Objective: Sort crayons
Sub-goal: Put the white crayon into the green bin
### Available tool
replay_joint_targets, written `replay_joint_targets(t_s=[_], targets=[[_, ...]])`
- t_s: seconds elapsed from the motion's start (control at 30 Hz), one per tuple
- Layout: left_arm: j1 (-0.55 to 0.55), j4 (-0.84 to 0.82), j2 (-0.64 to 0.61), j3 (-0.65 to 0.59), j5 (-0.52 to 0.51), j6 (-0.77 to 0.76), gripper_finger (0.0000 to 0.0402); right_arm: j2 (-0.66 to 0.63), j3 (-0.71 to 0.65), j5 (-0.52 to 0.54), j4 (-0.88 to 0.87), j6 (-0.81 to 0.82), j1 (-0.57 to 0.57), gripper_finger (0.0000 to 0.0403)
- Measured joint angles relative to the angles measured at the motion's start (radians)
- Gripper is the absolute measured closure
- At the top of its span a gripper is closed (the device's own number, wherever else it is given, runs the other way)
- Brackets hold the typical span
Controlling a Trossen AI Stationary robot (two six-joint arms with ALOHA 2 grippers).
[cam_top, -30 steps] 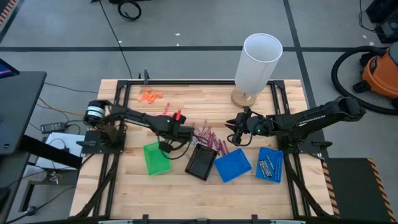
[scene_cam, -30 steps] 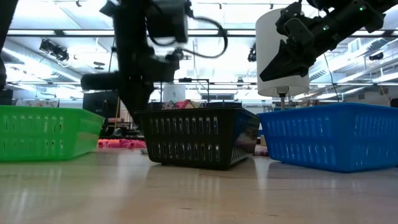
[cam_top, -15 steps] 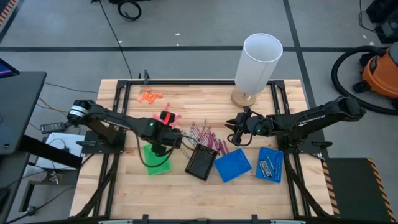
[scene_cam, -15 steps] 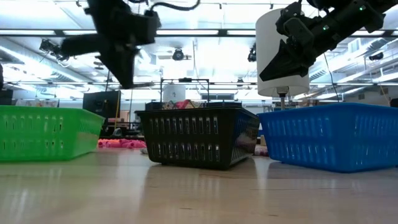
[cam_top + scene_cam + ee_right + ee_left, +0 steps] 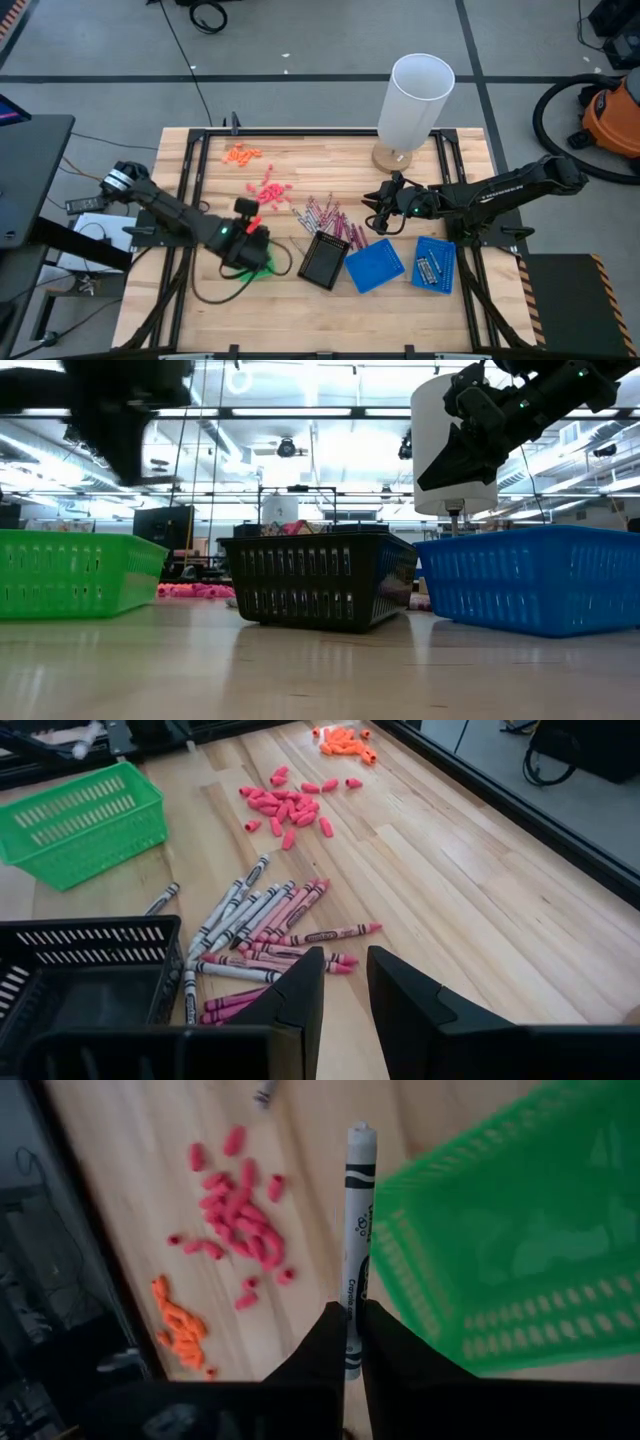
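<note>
Table (image 5: 330,310): wooden top carrying four small trays.
White cylinder (image 5: 415,100): upright at the far edge.
Green tray (image 5: 80,820): at the left, under the left arm.
Black tray (image 5: 323,261): centre, near side.
Left gripper (image 5: 347,1342): clenched on one grey crayon (image 5: 357,1240), poised over the green tray's edge. Step in hand is delivery; next move calls for centring over the tray, then releasing.
Right gripper (image 5: 343,982): parted, holding nothing, waiting above the pile.
Crayons (image 5: 265,925): loose pile, pink and grey, just beyond the black tray.
</note>
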Motion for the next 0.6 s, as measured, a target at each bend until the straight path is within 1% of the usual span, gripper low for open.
replay_joint_targets(t_s=[0.23,0.43,0.6], targets=[[-0.097,-0.014,0.001,-0.072,0.064,-0.107,0.0386,0.000,0.000,0.000,0.001,0.000,0.000,0.0314],[-0.126,-0.045,0.001,-0.082,0.156,-0.182,0.0385,0.000,0.000,0.000,0.001,0.000,0.000,0.0314],[-0.169,-0.067,0.001,-0.082,0.181,-0.207,0.0385,0.000,0.000,0.000,0.001,0.000,0.000,0.0314]])
